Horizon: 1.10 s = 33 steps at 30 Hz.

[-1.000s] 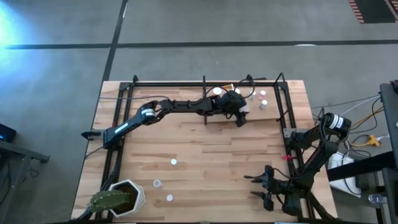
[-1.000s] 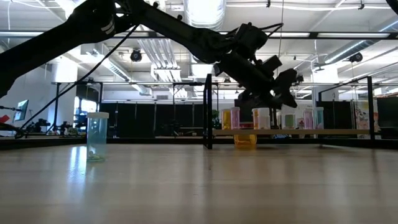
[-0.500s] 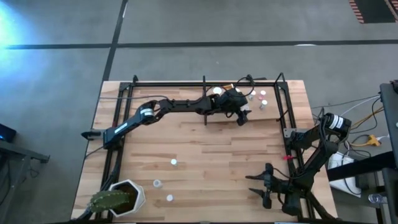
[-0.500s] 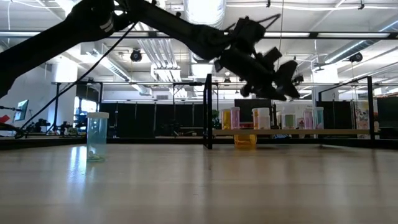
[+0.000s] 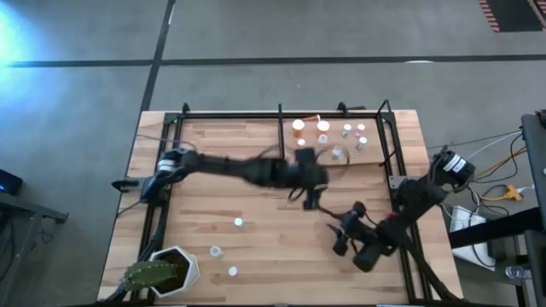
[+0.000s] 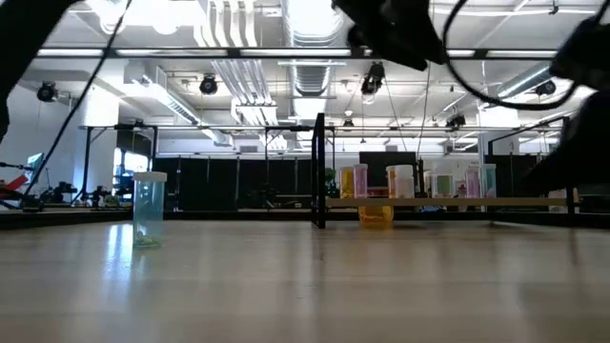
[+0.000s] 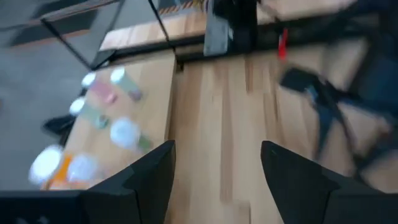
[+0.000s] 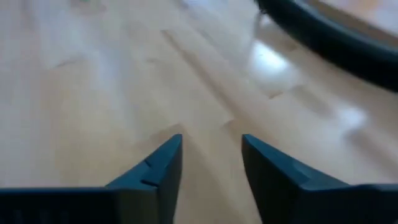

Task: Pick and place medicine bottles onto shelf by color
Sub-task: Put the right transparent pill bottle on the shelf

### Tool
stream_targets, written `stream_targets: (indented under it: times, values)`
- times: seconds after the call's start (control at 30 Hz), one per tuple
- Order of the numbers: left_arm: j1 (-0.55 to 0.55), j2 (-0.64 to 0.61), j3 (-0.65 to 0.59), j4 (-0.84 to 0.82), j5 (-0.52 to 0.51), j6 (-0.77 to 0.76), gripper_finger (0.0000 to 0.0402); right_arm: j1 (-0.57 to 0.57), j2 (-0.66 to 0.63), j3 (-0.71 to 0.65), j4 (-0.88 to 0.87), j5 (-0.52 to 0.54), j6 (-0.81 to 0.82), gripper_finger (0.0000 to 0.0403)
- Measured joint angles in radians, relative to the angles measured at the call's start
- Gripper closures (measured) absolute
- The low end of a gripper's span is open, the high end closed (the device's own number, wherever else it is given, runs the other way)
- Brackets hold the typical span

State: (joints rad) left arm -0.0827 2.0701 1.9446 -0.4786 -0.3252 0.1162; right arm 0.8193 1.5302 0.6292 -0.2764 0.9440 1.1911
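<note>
Beyond the empty, parted left gripper point(image 7: 214, 168), medicine bottles point(image 7: 99, 124) stand on the shelf point(image 7: 163, 99).

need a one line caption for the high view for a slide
Left gripper open and empty above mid-table, right gripper closing nearby; bottles stand on the shelf.

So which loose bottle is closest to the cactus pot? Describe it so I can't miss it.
Start at the white cactus pot in the table's near left corner. Three small white-capped bottles stand loose on the wood to its right. The one you want stands just beside the pot's rim, left of the other two.
</note>
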Motion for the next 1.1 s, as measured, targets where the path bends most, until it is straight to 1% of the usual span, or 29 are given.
stream_targets:
  times: [0.1, 0.2, 0.27, 0.3, 0.37, 0.47, 0.57, 0.63, 0.73, 0.93, 1.1]
  values:
    - [-0.088, -0.077, -0.185, 0.081, -0.158, -0.004, 0.0182, -0.077, -0.023, 0.000, -0.034, -0.029, -0.093, 0.0300]
    - [-0.164, -0.160, -0.402, 0.264, -0.275, -0.037, 0.0182, -0.143, -0.066, 0.000, -0.083, -0.058, -0.181, 0.0345]
    - [-0.204, -0.222, -0.546, 0.407, -0.326, -0.060, 0.0182, -0.187, -0.107, -0.002, -0.092, -0.076, -0.253, 0.0371]
    - [-0.218, -0.249, -0.612, 0.479, -0.340, -0.076, 0.0182, -0.210, -0.131, -0.009, -0.093, -0.089, -0.296, 0.0383]
    - [-0.237, -0.299, -0.742, 0.639, -0.345, -0.094, 0.0182, -0.265, -0.182, -0.024, -0.094, -0.127, -0.384, 0.0391]
    - [-0.247, -0.343, -0.913, 0.895, -0.347, -0.139, 0.0182, -0.359, -0.261, -0.052, -0.084, -0.183, -0.480, 0.0394]
    - [-0.248, -0.365, -1.043, 1.128, -0.348, -0.161, 0.0182, -0.456, -0.334, -0.082, -0.043, -0.249, -0.571, 0.0394]
    - [-0.247, -0.369, -1.102, 1.226, -0.347, -0.163, 0.0182, -0.513, -0.376, -0.097, -0.022, -0.281, -0.621, 0.0394]
    - [-0.247, -0.369, -1.151, 1.305, -0.345, -0.164, 0.0182, -0.582, -0.437, -0.118, 0.012, -0.292, -0.675, 0.0394]
    - [-0.250, -0.370, -1.158, 1.310, -0.337, -0.164, 0.0182, -0.708, -0.515, -0.149, 0.029, -0.340, -0.730, 0.0394]
    - [-0.250, -0.370, -1.158, 1.309, -0.335, -0.164, 0.0182, -0.796, -0.524, -0.153, 0.028, -0.344, -0.741, 0.0394]
